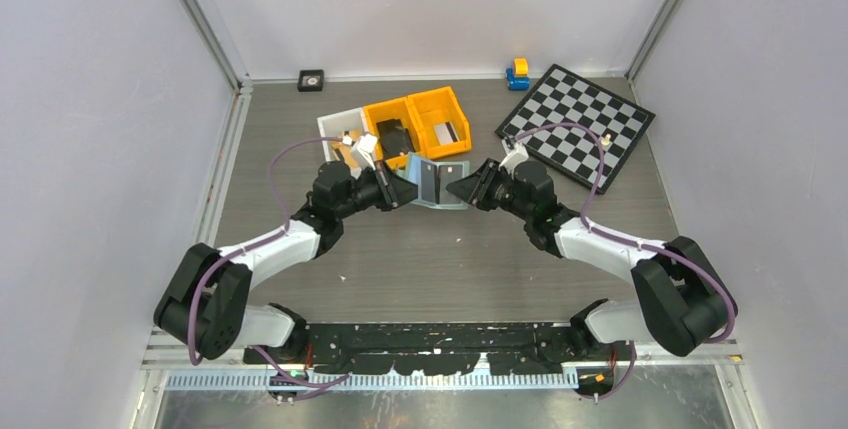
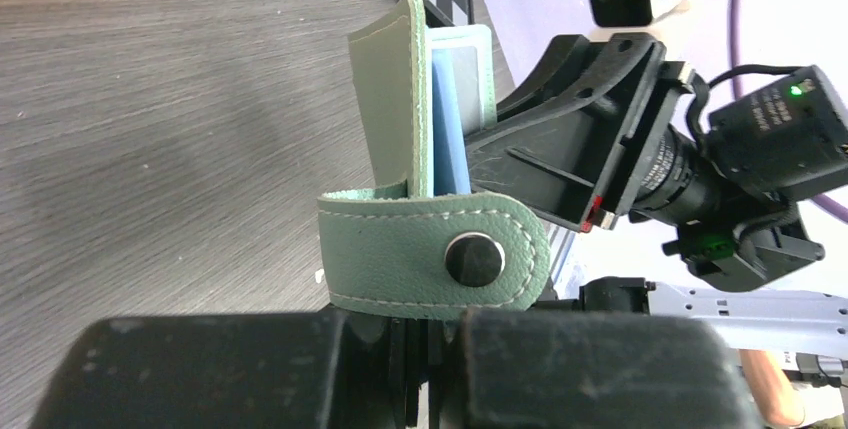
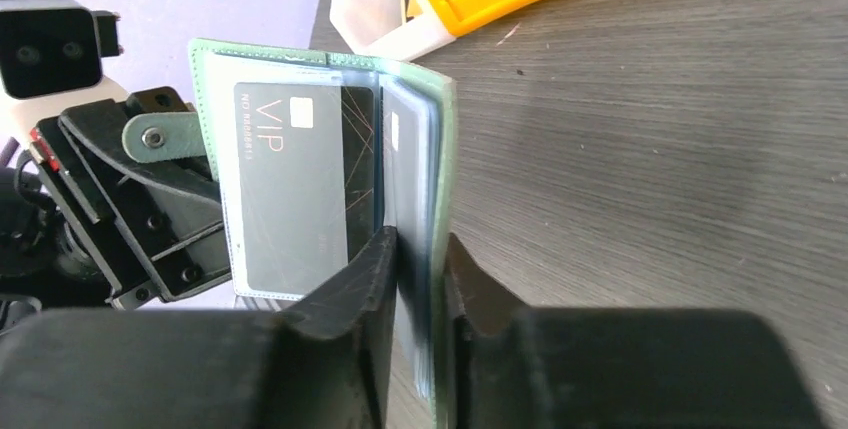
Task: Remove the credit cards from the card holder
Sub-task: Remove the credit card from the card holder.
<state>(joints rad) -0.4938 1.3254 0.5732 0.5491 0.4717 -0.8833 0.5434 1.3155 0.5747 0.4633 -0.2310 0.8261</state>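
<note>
I hold the card holder [image 1: 437, 181] up off the worktop [image 1: 430, 269] between my two hands, just in front of the orange bins [image 1: 420, 127]. It stands open like a book, its pale green covers spread. My left hand [image 1: 408, 191] is closed on one cover, at the edge where the closing strap [image 2: 440, 254] with its metal snap [image 2: 473, 258] folds round (in my left wrist view that strap lies right above my fingers).

My right hand [image 3: 420, 245] is at the opposite side of the holder. One finger sits against the inner face of the clear blue sleeves [image 3: 410, 169] and the other against the outside of the green cover, so sleeves and cover run between them. The gap is narrow and the fingers lie close to the material, but I cannot tell whether they truly pinch it or only bracket it.

A black card [image 3: 290, 184] marked VIP shows through the sleeve on the cover my left hand holds, and it is fully seated. The edge of a second card [image 3: 393, 134] shows deeper in the sleeves, just above my right fingers.

The checkerboard [image 1: 578, 124] lies flat at the far right, well apart from the holder. A white bin [image 1: 335, 129] sits against the orange bins on their left.
</note>
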